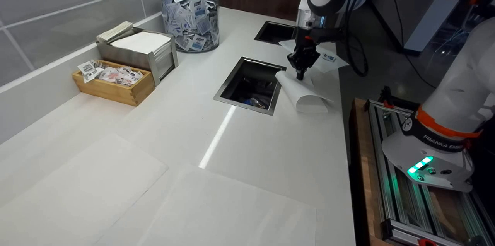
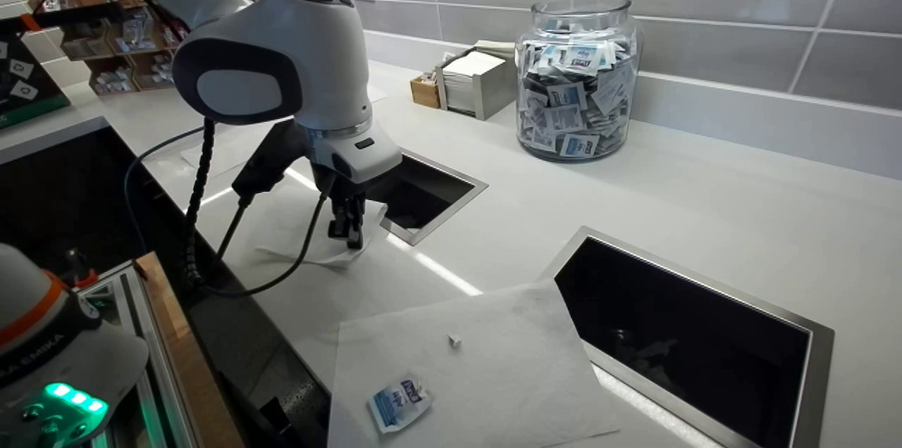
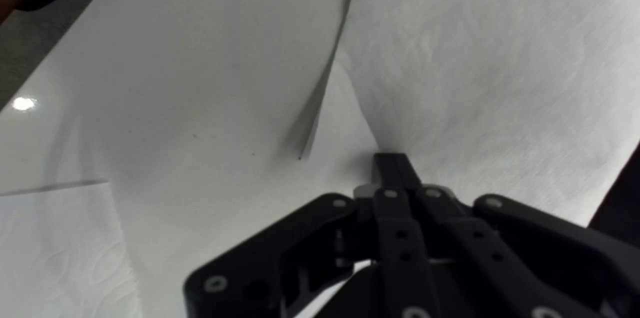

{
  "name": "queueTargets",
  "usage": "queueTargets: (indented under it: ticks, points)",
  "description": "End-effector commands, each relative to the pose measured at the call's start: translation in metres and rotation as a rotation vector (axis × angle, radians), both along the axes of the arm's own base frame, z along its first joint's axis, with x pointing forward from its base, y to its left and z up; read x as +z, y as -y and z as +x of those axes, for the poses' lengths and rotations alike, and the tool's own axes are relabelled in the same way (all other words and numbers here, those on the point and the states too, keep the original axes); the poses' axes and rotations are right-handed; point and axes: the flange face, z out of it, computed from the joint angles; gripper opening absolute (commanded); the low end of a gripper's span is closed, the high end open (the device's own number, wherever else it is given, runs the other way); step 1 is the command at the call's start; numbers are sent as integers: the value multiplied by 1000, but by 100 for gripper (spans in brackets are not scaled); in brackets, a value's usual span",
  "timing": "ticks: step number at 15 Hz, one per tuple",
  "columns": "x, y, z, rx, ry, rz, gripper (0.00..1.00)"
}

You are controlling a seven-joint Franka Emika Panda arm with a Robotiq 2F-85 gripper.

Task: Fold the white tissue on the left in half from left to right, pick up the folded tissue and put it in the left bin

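The white tissue (image 1: 296, 88) lies beside the steel frame of the left bin (image 1: 243, 106), curled over into a loose roll in an exterior view. My gripper (image 1: 300, 77) points down at the tissue's far edge. In the wrist view the gripper (image 3: 391, 157) has its fingertips together, and a crease of the tissue (image 3: 500, 73) runs straight into them, so the paper looks pinched. The arm partly covers the tissue (image 2: 370, 219) in an exterior view, where the gripper (image 2: 354, 244) sits low, close to the left bin (image 2: 449, 214).
A second dark hole (image 2: 708, 281) is farther along the counter. A sheet (image 2: 493, 377) with a packet (image 2: 399, 404) lies beside it. Two flat sheets spread in the foreground, including a sheet (image 1: 232, 215). A glass jar (image 1: 189, 17), napkin holder (image 1: 162, 60) and wooden box (image 1: 116, 89) line the wall.
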Motion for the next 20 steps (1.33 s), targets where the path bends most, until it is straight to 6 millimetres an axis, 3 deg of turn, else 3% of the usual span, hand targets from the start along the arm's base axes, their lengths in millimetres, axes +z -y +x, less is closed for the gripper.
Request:
queueTargets:
  ticks: [1,8,11,20]
  points:
    - [5,-3,-1,15,3,12,27]
    - [41,-43,0,99,61,-23,78]
    - [37,-57,10,159,39,27,100]
    - [-6,-62,27,257,4,162,100]
